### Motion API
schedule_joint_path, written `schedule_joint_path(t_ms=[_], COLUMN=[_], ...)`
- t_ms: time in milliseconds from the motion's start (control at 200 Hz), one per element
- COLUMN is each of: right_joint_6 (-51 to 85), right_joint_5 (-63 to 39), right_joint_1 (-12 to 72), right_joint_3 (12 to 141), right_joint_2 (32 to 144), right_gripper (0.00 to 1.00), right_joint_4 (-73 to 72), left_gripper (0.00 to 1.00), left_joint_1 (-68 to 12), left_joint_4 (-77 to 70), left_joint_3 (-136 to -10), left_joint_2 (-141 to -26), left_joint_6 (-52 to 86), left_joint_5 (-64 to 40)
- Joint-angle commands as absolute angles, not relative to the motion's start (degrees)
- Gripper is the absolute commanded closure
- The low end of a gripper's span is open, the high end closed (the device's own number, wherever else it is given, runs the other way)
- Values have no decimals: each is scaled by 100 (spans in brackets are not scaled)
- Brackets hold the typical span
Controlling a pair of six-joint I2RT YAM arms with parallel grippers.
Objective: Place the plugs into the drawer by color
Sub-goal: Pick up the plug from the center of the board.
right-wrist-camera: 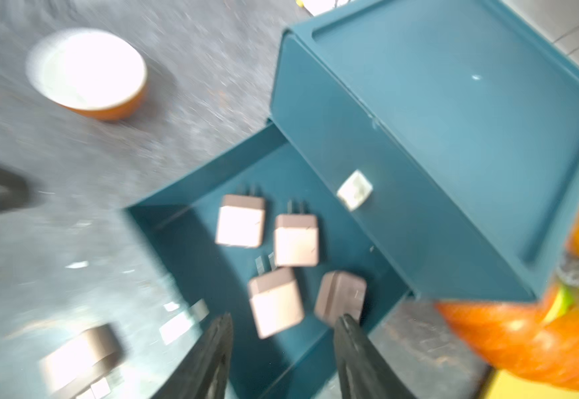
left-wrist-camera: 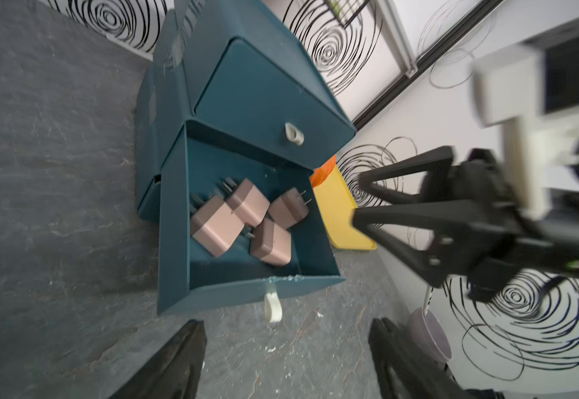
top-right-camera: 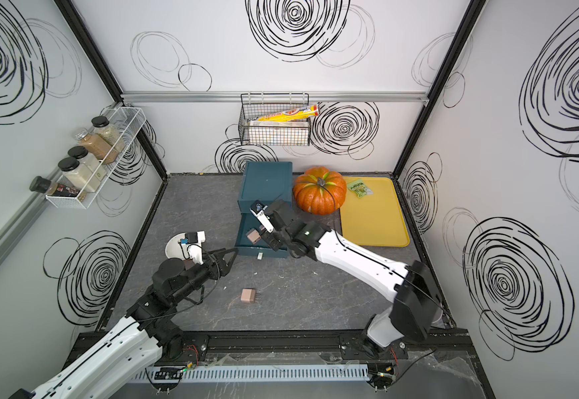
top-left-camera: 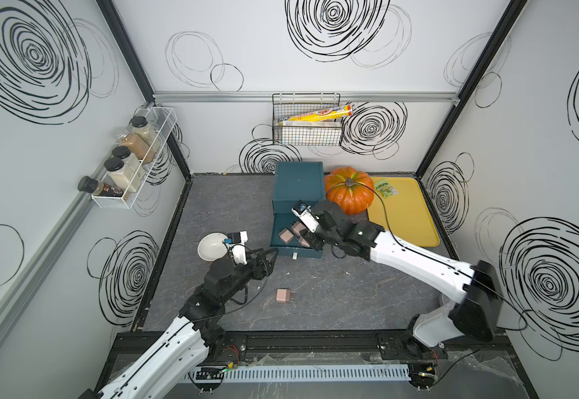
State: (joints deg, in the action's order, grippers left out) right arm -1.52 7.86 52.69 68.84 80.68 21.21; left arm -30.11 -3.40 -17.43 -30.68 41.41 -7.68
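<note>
Pink-sorting step: your right gripper [right-wrist-camera: 285,317], spread and seemingly empty through blur, hangs over the open dark teal drawer [top-left-camera: 307,253]. Next, fetch the loose pale pink cube plug [top-left-camera: 283,296], nearer.

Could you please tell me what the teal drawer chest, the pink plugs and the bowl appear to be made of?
Drawer chest: probably moulded plastic, matte, with thin walls and rounded edges. Pink plugs: matte plastic bodies, shiny metal prongs. Bowl: likely glazed ceramic, white inside catching glare, orange outside.
</note>
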Motion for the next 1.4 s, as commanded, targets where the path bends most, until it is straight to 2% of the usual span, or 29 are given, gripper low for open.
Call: schedule_joint_path(t_ms=[0, 85, 175, 275, 370, 591, 776, 1086, 1231, 1397], right_joint_6=[775, 1024, 1116, 1136, 1204, 1231, 1252, 1292, 1296, 1301], right_joint_5=[-107, -371, -385, 183, 527, 728, 960, 984, 993, 1022], right_joint_1=[5278, 5282, 5282, 5282, 5282, 5282, 5282, 5282, 5282, 5282], right_joint_3=[5650, 4868, 4383, 3870, 3420, 3092, 2918, 2809, 2804, 2795], right_joint_2=[7181, 6483, 6067, 5700, 5365, 4876, 4563, 4412, 4438, 4399], right_gripper=[46, 45, 44, 44, 39, 39, 36, 35, 35, 35], right_joint_4=[1265, 834, 687, 490, 156, 56, 1, -32, -34, -15], left_gripper=[23, 24, 20, 17, 10, 10, 21, 19, 19, 24], left_joint_1=[-3270, -3922, -4614, -5383, -5913, -5995, -6061, -6192, -6273, -6369], left_joint_4=[436, 662, 1067, 993, 1018, 625, 522, 487, 572, 786], left_joint_3=[-1524, -1444, -1534, -1444, -1558, -1772, -1840, -1837, -1978, -2156], left_joint_2=[-2726, -2606, -2967, -3519, -4341, -5552, -5834, -5844, -6199, -6656], left_joint_6=[4088, 4291, 4503, 4802, 5011, 4904, 4848, 4969, 4970, 5052], left_joint_5=[-669, -33, 766, 1354, 1951, 2042, 2078, 1976, 1926, 2136])
